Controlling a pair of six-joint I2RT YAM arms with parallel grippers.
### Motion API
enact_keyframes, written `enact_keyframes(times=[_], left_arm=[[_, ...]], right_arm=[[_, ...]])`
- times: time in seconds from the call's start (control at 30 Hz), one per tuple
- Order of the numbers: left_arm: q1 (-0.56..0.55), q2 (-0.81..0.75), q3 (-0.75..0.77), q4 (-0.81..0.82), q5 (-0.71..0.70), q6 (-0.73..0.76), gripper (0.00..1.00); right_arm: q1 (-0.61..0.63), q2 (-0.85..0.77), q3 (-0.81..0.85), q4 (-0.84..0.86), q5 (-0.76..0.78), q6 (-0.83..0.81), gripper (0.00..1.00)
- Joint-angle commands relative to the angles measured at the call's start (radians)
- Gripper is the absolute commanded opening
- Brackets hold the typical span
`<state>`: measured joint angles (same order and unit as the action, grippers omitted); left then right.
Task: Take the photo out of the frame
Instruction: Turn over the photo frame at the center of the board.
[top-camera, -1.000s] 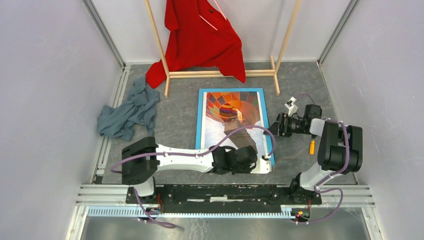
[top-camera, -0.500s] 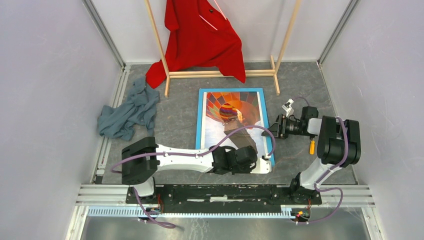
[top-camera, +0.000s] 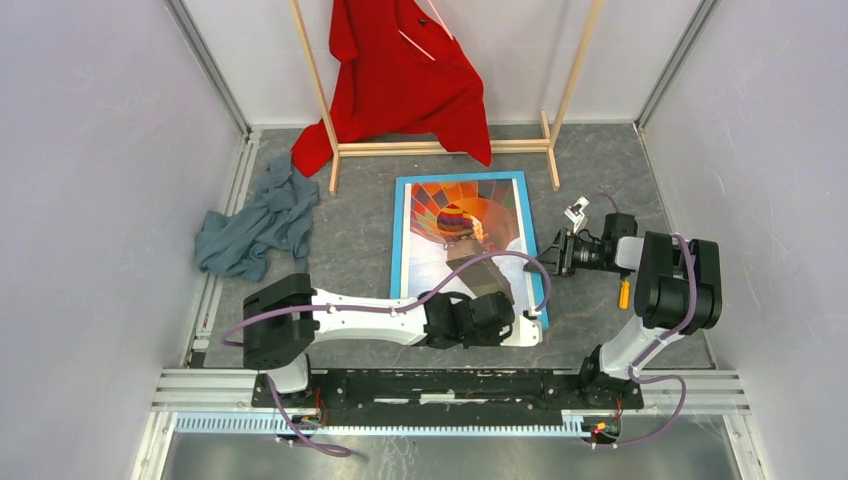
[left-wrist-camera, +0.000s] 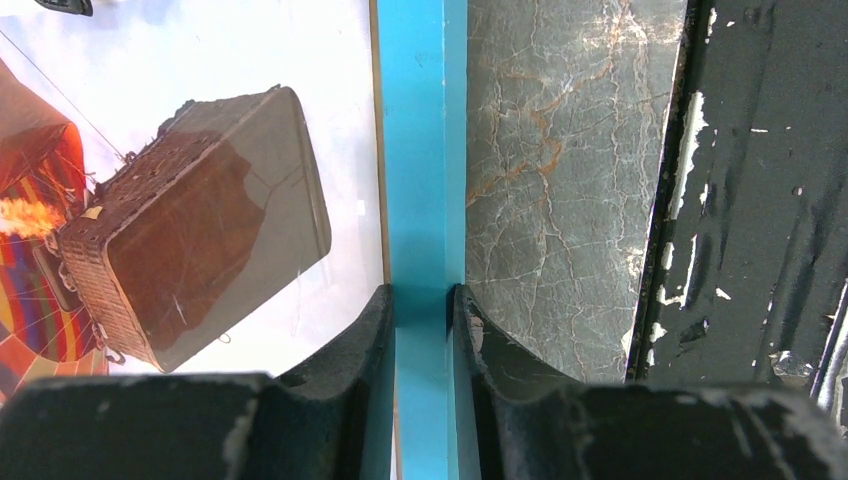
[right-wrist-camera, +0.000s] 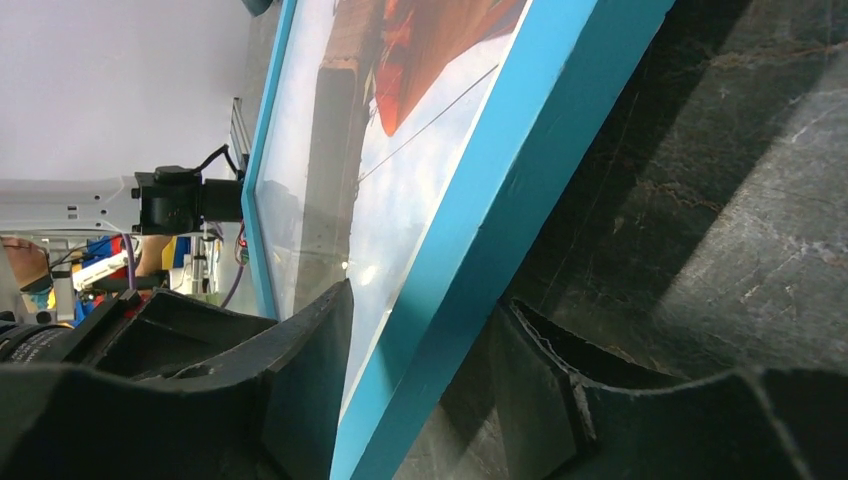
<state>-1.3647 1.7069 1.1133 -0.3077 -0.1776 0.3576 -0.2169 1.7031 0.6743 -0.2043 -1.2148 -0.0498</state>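
The frame, with a light blue border, lies on the grey table and holds the photo of an orange-red balloon. My left gripper is shut on the frame's near border, one finger over the photo and one on the outer side. My right gripper straddles the right border. Its jaws are open, with a gap showing on each side of the border. A dark shadow lies under that edge. The photo sits behind the glass.
A wooden clothes rack with a red shirt stands just beyond the frame's far edge. A blue-grey cloth lies crumpled at the left wall. The black base rail runs close in front of the near border.
My right gripper moved left onto the frame's right border and its jaws narrowed around it. The frame's far end shifted slightly left. The left gripper kept its hold.
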Motion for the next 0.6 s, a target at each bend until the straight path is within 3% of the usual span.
enact_keyframes(times=[0.0,0.3,0.43,0.5,0.57], left_arm=[[0.004,-0.046,0.023,0.091,-0.057,0.004,0.16],[0.006,-0.053,0.008,0.109,-0.082,0.014,0.23],[0.014,-0.056,0.002,0.115,-0.095,0.017,0.28],[0.02,-0.061,0.001,0.116,-0.098,0.021,0.38],[0.028,-0.067,-0.002,0.122,-0.111,0.029,0.53]], right_arm=[[0.007,-0.009,0.02,-0.044,-0.114,-0.036,0.56],[0.008,-0.017,0.045,-0.116,-0.178,-0.103,0.45],[0.007,-0.032,0.054,-0.149,-0.196,-0.128,0.32],[0.005,-0.042,0.054,-0.151,-0.198,-0.13,0.26],[0.006,-0.051,0.054,-0.154,-0.202,-0.133,0.25]])
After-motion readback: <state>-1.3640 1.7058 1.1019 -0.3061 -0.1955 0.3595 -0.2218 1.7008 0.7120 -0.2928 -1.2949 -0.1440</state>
